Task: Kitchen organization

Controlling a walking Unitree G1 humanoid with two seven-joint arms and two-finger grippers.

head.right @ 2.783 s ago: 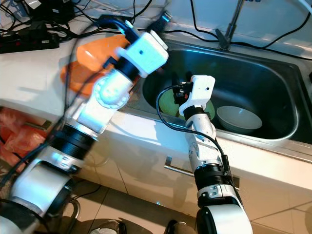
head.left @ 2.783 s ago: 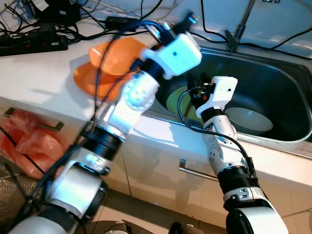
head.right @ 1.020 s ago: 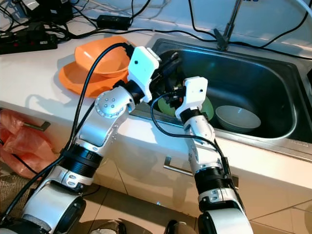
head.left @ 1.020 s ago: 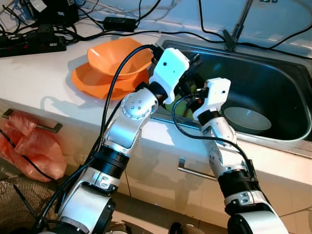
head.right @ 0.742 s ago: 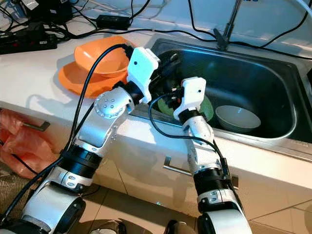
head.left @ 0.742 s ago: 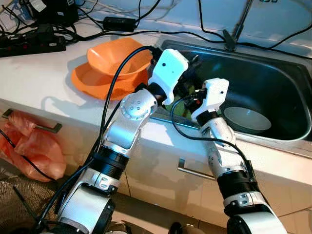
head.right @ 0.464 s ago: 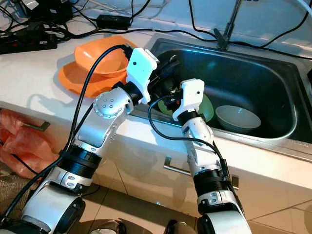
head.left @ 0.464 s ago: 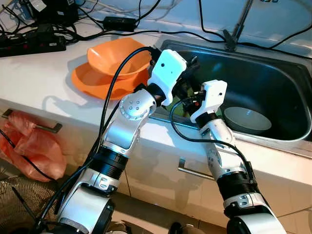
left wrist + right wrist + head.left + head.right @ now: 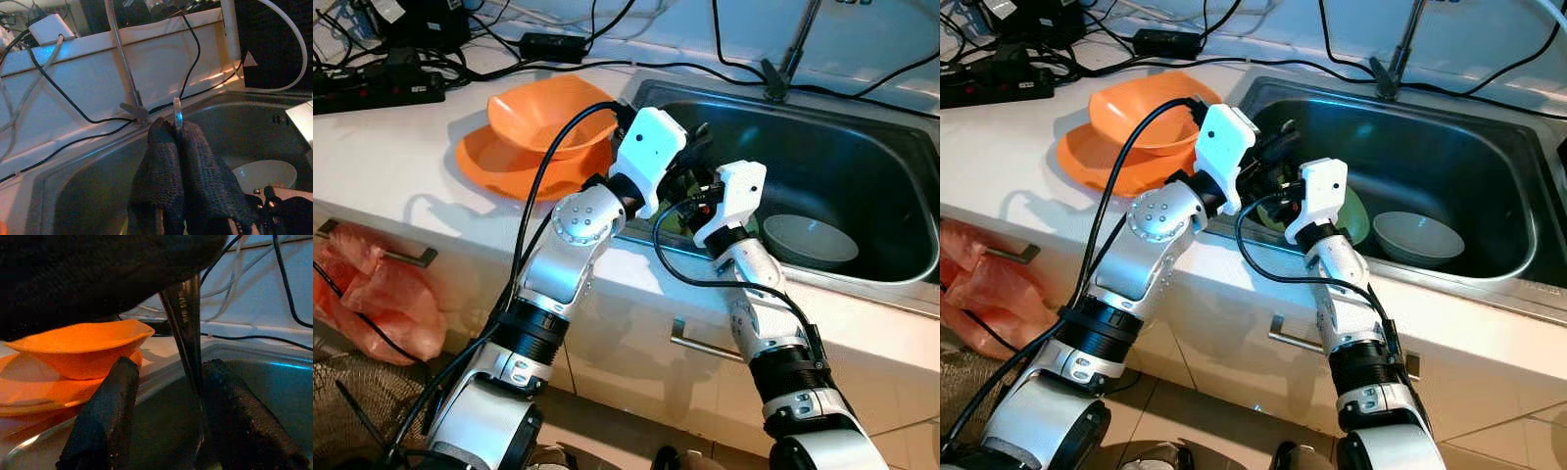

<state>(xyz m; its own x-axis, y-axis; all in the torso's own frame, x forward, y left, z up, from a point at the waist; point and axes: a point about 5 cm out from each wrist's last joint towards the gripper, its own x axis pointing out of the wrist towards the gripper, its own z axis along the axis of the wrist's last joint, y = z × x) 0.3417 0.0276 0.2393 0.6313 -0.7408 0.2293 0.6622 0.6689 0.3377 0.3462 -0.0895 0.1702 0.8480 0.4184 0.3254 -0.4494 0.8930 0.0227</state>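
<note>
Both arms edged leftward; left pincer pinching metal utensil; right pincer spread beside orange bowl

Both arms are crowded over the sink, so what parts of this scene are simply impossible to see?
- Head views: the green plate in the sink is mostly covered by the right arm.
- Left wrist view: the left claw pinches a thin metal utensil; its fingers cover most of it.
- Right wrist view: the right claw straddles that utensil, whose top end is hidden by the left claw's dark bulk.
- Head views: the right claw's fingertips are blocked by the wrist housing.
</note>
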